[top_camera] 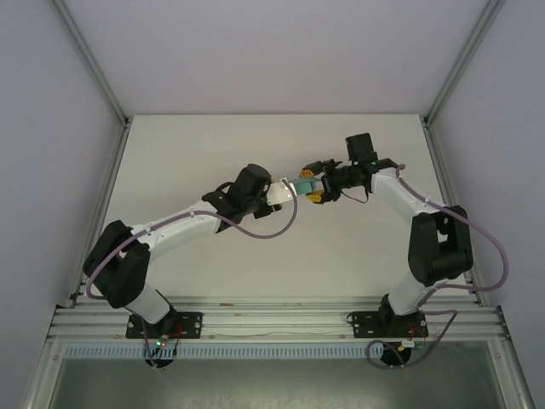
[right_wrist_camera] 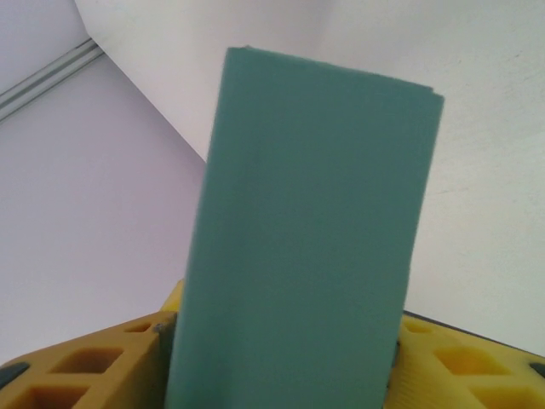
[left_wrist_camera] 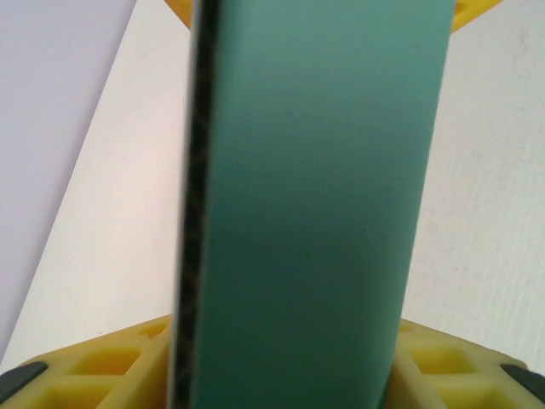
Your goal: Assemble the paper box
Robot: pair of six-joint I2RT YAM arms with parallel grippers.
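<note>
Over the table (top_camera: 213, 256) hangs the flat, teal paper box (top_camera: 304, 187).

Paper box (left_wrist_camera: 306, 204) blurry, top & btm cut off; ends prob. hidden.

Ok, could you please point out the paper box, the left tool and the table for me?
paper box (right_wrist_camera: 306, 239), right wrist view, middle of its broad teal face.
left tool (top_camera: 288, 192), top external view, between its fingertips.
table (top_camera: 213, 136), top external view, bare far part of its surface.
</note>
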